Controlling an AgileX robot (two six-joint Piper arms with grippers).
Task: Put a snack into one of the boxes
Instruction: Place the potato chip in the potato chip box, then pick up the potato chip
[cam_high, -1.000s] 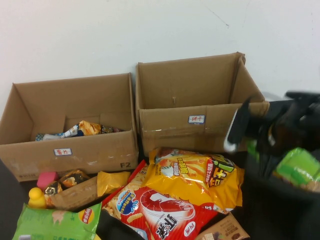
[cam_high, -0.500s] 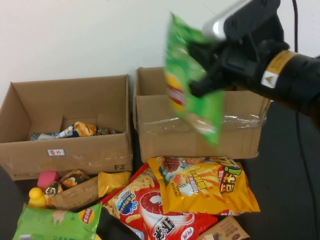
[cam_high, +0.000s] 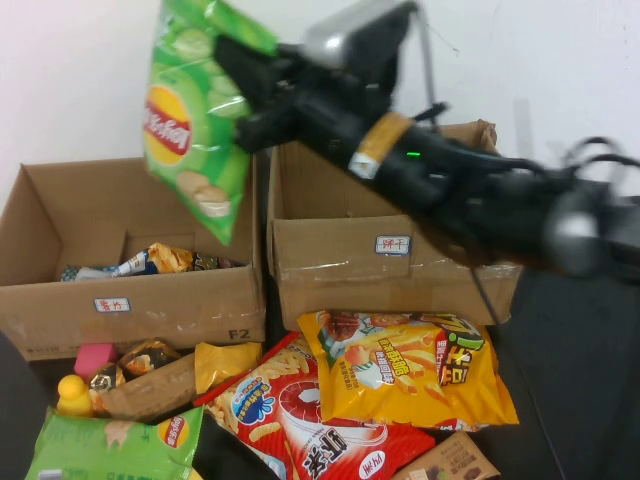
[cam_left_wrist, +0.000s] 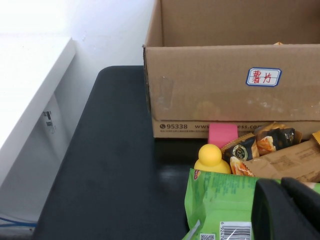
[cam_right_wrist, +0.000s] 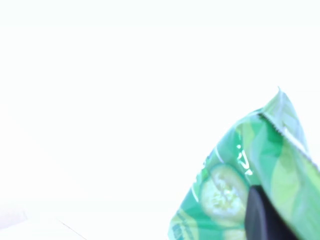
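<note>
High view: we see the right gripper (cam_high: 243, 75) clamped on the top corner of a green chip bag (cam_high: 193, 115), which has swung leftward from in front of the taller box (cam_high: 390, 265) and now hangs above the low left box (cam_high: 140, 305), the target. We judge the carry nearly complete; lowering and release remain. The left gripper (cam_left_wrist: 287, 210) sits low by the snack pile (cam_high: 350, 400), over a second green bag (cam_left_wrist: 225, 207); it is closed.
</note>
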